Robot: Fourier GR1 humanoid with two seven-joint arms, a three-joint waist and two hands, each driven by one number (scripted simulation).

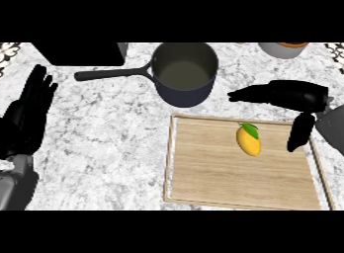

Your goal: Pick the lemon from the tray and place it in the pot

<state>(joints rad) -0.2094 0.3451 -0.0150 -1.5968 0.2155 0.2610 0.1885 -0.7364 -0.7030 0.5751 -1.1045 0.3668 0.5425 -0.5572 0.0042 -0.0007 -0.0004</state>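
Resting left hand (pixel 25 116), fingers straight; right hand (pixel 295 96), fingers apart, beside yellow lemon (pixel 248 140) on wooden tray (pixel 204 173); dark pot (pixel 184 71) beyond.

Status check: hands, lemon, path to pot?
Left hand open, resting at left edge. Right hand open above tray, holding nothing. Lemon lying on tray. Pot beyond tray, nothing in between.
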